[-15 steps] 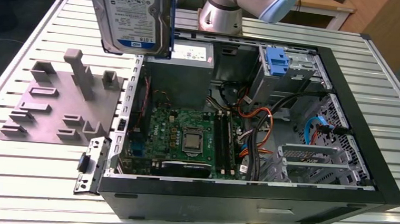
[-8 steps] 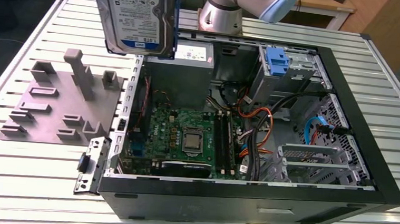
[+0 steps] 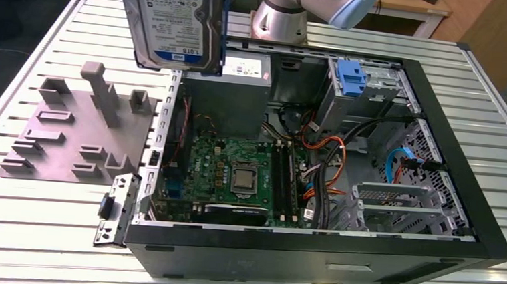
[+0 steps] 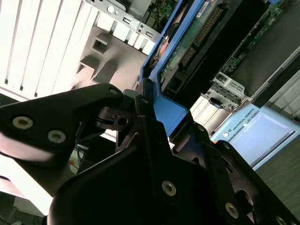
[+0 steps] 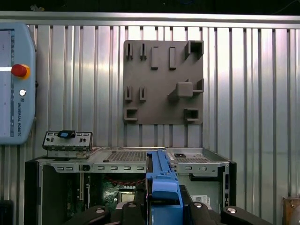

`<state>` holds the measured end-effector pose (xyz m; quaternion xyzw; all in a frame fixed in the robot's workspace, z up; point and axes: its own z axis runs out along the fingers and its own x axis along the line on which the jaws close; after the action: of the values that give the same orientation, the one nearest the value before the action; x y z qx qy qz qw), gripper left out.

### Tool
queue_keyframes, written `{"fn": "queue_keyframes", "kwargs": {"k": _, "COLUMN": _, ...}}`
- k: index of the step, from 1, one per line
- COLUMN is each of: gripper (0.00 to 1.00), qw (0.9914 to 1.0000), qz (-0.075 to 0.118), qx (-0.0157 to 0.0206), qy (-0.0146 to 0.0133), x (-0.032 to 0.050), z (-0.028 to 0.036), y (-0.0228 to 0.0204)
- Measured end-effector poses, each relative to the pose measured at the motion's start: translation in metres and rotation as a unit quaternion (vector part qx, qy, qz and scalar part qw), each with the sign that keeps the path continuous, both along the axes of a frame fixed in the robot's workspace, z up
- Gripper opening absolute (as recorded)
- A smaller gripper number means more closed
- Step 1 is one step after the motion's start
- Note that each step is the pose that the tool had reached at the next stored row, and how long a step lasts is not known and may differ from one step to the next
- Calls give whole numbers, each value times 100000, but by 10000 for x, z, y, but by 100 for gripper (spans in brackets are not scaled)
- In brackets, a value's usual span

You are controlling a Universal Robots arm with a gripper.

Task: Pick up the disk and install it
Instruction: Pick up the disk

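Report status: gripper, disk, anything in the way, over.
Gripper jaws shut on disk by its blue frame. Disk upright, aloft above open computer case. Beside the case, grey slotted tray, apart from disk.

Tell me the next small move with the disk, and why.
Probably carry the disk toward the exterior view's right, over the drive bay with the blue clip. The gripper clamps its blue frame, and it hangs upright above the edge of the open computer case beside the grey tray, not over the bay.
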<state>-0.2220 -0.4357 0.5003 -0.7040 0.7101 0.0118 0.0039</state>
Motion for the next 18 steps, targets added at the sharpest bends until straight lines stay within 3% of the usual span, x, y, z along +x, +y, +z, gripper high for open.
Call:
{"fn": "queue_keyframes", "kwargs": {"k": 5, "gripper": 36, "qw": 100000, "qz": -21, "qx": 1, "qy": 0, "x": 7, "z": 0, "y": -53}}
{"fn": "queue_keyframes", "kwargs": {"k": 18, "gripper": 36, "qw": 100000, "qz": -26, "qx": -2, "qy": 3, "x": 172, "z": 0, "y": -57}}
